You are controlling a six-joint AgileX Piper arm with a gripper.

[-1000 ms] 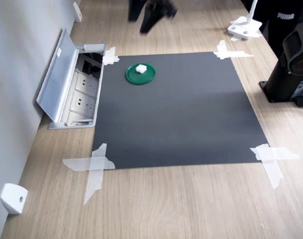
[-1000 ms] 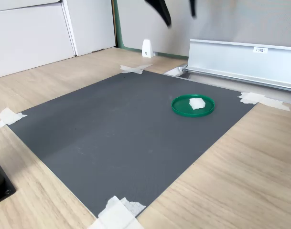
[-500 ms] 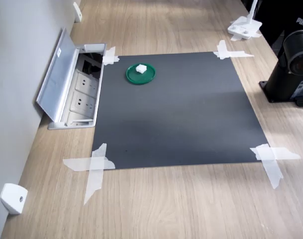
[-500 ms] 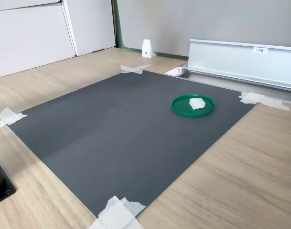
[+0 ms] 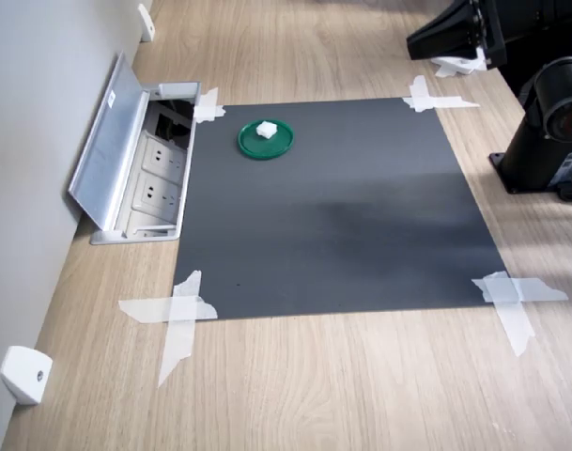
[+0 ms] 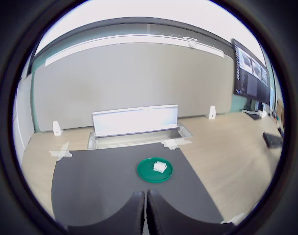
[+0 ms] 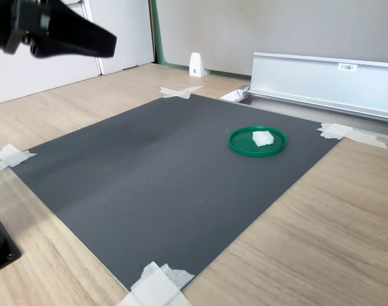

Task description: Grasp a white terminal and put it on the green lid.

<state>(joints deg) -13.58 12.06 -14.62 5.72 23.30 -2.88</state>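
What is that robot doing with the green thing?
Right now it is not touching anything. A small white terminal already sits on the green lid, near one corner of the dark mat taped to the wooden table. The robot's claw is shut and empty, hanging in the air well away from the lid and pointing toward it. So the little block looks like it has been delivered.

dark mat [image 5: 332, 207] taped to wooden table [image 5: 361, 385], open socket box [image 5: 149, 174]
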